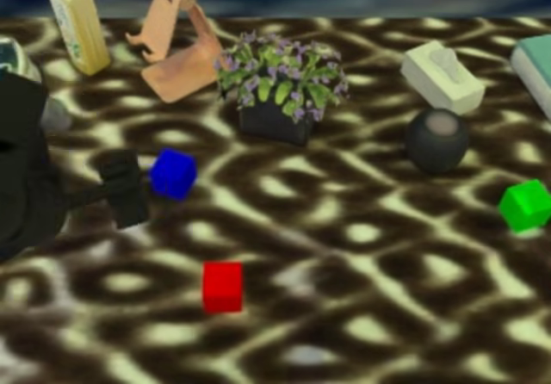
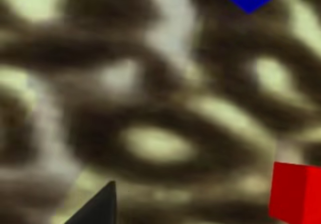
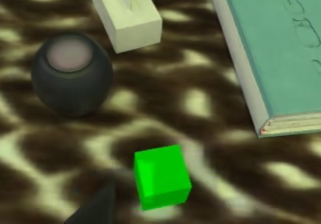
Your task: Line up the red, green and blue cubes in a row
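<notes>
Red cube, blue cube, green cube (all plain); brown-and-cream mottled table.

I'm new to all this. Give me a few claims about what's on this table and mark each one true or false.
1. The blue cube sits right beside the left hand. True.
2. The three cubes already stand in a row. False: the red cube is nearer the front, and the green cube is far off at the table's right.
3. The dark ball is bigger than the green cube. True.
4. The potted plant stands between the red and blue cubes. False: it stands farther back, beyond both.
</notes>
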### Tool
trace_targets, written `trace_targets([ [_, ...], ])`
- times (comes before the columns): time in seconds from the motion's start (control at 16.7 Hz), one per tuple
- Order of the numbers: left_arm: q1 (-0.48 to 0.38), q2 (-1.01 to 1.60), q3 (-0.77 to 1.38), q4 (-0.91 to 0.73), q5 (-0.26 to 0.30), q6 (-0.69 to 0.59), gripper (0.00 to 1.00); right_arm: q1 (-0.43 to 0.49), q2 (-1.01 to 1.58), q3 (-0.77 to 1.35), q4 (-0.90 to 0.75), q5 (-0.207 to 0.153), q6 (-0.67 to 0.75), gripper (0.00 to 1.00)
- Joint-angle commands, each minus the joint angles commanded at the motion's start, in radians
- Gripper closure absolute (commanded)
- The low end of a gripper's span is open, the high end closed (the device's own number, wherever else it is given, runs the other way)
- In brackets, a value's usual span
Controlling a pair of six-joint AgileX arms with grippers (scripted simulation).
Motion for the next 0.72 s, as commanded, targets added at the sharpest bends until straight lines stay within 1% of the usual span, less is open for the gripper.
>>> trace_targets([
  [0.18, 0.114, -0.319, -0.243, 0.141, 0.002, 0.103, 0.00, 0.011, 0.350, 0.220, -0.166, 0.003, -0.039, 0.00],
  [0.36, 0.209, -0.604, -0.452, 0.277, 0.007, 0.221, 0.00, 0.022, 0.674, 0.428, -0.322, 0.005, -0.075, 0.00],
  [0.54, 0.281, -0.837, -0.604, 0.407, 0.016, 0.343, 0.00, 0.032, 0.929, 0.616, -0.452, 0.005, -0.106, 0.00],
  [0.72, 0.329, -1.004, -0.697, 0.520, 0.026, 0.450, 0.00, 0.040, 1.114, 0.771, -0.547, 0.004, -0.129, 0.00],
])
